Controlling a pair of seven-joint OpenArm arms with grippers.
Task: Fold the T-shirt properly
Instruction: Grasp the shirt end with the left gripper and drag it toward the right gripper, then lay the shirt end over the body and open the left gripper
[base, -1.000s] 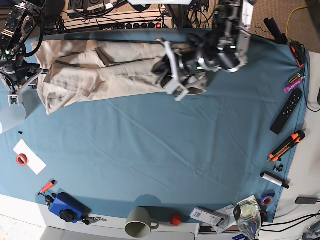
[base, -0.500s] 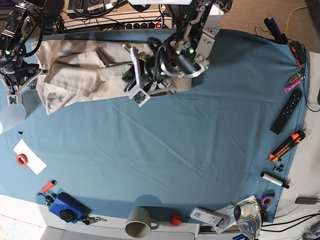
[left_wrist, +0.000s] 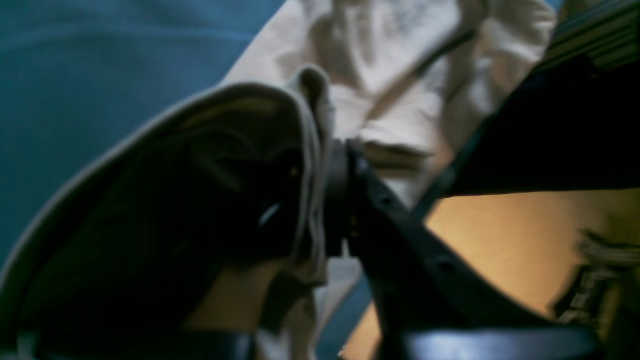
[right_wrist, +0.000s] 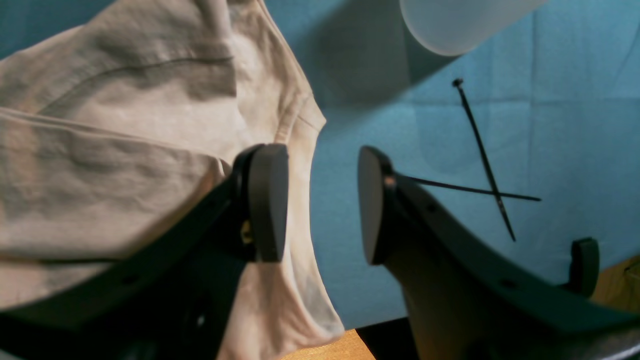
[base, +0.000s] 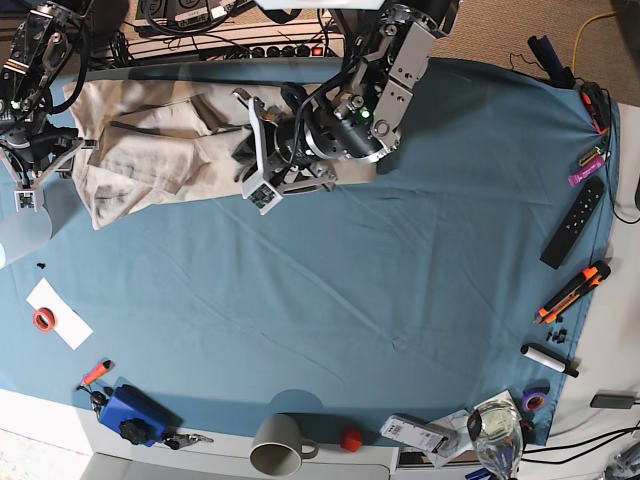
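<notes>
Two claws: left claw (left_wrist: 325, 210) pinches a shirt (base: 150, 150) fold at the table's (base: 400, 300) far edge; right claw (right_wrist: 317, 205) gapes empty beside the hem. A loosening pinch could drop the fold crooked.

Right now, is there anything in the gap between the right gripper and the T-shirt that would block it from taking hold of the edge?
Nothing visible does. The right gripper stands open right at the beige T-shirt: one finger overlaps the hem, the other is over bare blue-teal tablecloth. Two crossed black cable ties lie off to the side, away from the shirt.
</notes>
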